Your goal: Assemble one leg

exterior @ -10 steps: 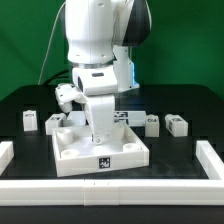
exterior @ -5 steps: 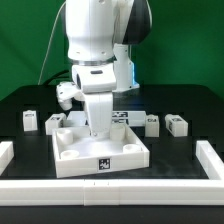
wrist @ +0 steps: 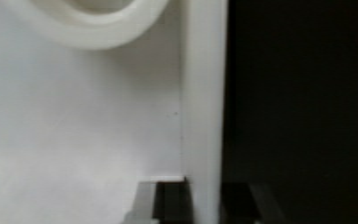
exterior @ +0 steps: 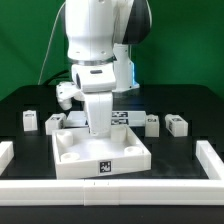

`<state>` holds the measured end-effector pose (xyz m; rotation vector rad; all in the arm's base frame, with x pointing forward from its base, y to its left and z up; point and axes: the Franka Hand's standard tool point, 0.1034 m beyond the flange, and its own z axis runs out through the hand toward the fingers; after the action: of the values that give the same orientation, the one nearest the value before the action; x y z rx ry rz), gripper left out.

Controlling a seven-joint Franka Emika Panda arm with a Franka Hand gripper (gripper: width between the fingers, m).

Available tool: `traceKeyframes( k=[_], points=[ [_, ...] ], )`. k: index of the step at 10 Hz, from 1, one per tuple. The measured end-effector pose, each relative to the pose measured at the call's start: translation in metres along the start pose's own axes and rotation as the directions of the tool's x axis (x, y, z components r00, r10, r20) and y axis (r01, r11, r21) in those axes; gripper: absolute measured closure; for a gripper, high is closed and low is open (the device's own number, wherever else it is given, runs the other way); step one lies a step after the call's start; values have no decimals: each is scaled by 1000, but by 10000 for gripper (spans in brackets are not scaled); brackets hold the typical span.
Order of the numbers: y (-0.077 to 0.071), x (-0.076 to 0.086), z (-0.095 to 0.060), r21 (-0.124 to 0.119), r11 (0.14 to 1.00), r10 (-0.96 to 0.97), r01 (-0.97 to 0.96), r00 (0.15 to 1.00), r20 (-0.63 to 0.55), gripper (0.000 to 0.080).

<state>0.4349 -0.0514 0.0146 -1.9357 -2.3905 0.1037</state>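
Observation:
The large white square tray (exterior: 75, 160) with a raised rim and round corner sockets lies in the middle of the black table. My gripper (exterior: 97, 130) reaches down at the tray's far side. In the wrist view my gripper (wrist: 206, 190) has its two dark fingers (wrist: 171, 205) on either side of the tray's rim wall (wrist: 202, 100), touching it; a round socket (wrist: 96, 20) shows beside it. Small white legs with tags lie on the table: two at the exterior view's left (exterior: 30, 120) (exterior: 55, 122) and two at its right (exterior: 152, 124) (exterior: 177, 124). None is held.
A low white wall (exterior: 110, 190) runs along the table's front, with short walls at both sides (exterior: 210, 155). A flat white piece with tags (exterior: 126, 117) lies just behind the tray.
My gripper has closed on the tray's rim. The legs have not moved.

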Motion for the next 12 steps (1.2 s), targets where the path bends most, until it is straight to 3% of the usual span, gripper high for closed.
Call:
traceKeyframes(
  k=[4,6,12],
  points=[
    [4,7,-2,-10,999,41,-41,999,0,739],
    [17,27,-4,-25,995,101,-101,995,-5,739],
    [74,92,-9,-62,968,241,-243,970,-27,739]
  ],
)
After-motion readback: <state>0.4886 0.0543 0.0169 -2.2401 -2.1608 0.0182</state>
